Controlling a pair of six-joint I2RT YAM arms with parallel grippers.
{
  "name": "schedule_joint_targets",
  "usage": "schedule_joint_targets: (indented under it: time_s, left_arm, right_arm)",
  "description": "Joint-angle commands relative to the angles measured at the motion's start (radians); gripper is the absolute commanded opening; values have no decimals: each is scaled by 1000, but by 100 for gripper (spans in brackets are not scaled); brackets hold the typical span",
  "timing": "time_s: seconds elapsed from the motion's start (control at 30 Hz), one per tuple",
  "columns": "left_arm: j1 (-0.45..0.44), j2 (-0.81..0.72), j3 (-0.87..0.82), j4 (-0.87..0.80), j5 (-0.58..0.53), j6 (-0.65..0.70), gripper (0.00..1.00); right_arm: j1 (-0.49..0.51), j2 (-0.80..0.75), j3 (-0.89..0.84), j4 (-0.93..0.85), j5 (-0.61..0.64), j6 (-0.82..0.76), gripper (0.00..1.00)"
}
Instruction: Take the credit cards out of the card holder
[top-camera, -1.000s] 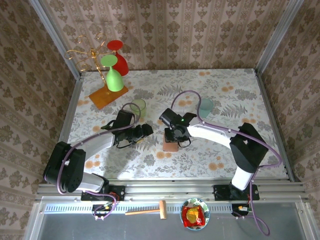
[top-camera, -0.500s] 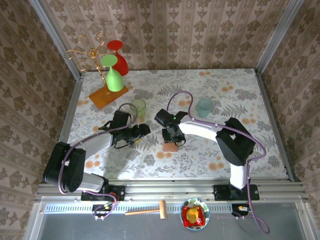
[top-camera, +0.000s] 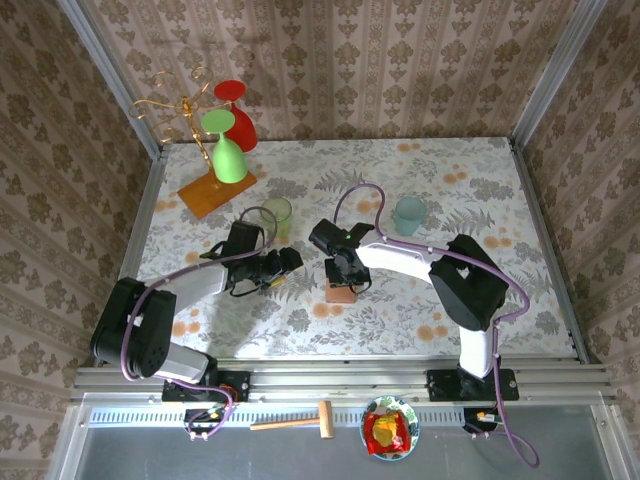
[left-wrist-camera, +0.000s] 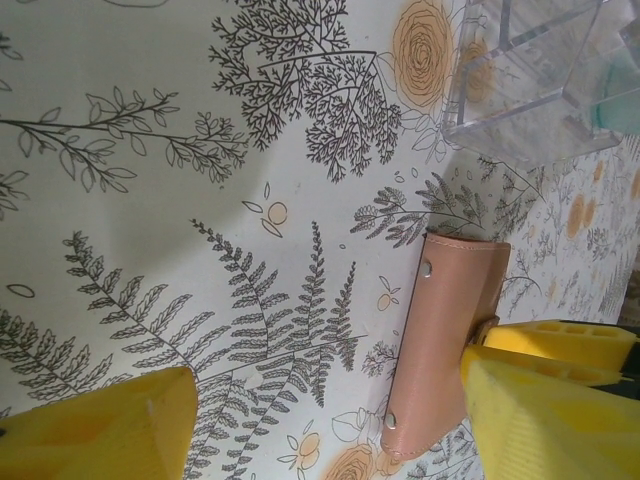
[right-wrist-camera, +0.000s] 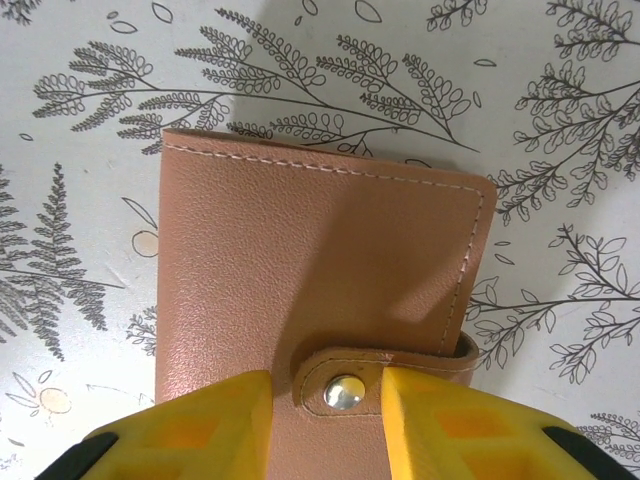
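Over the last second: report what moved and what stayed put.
The right arm folded in toward the left, carrying the right gripper down to the card holder. No visible grasp or release. The card holder stayed where it was, and the left gripper barely shifted, its jaws open.

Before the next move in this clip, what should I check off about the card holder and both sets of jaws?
1. Card holder lying flat on the table: ok.
2. Snap strap undone: not ok, it is fastened.
3. Right jaws lined up on the snap: ok, one on each side of it.
4. Right jaws actually pinching the strap: cannot tell.
5. Left jaws open and waiting beside the holder: ok.
6. Credit cards out: not ok, the holder is closed.
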Motion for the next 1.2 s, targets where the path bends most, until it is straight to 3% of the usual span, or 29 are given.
schedule_joint_targets:
  time_s: [0.0,0.8,1.17]
  left_arm:
    - [10,7,2,14,20,13,72]
    - [-20,6,34,-4,29,18,72]
    - [-172,37,90,49,16,-62,72]
  right_arm:
    - [-4,40,11,-8,-5,20,36]
    - [-29,38,-78,94,-77,28,16]
    - [-36,-61,-164,222,-126,43,10]
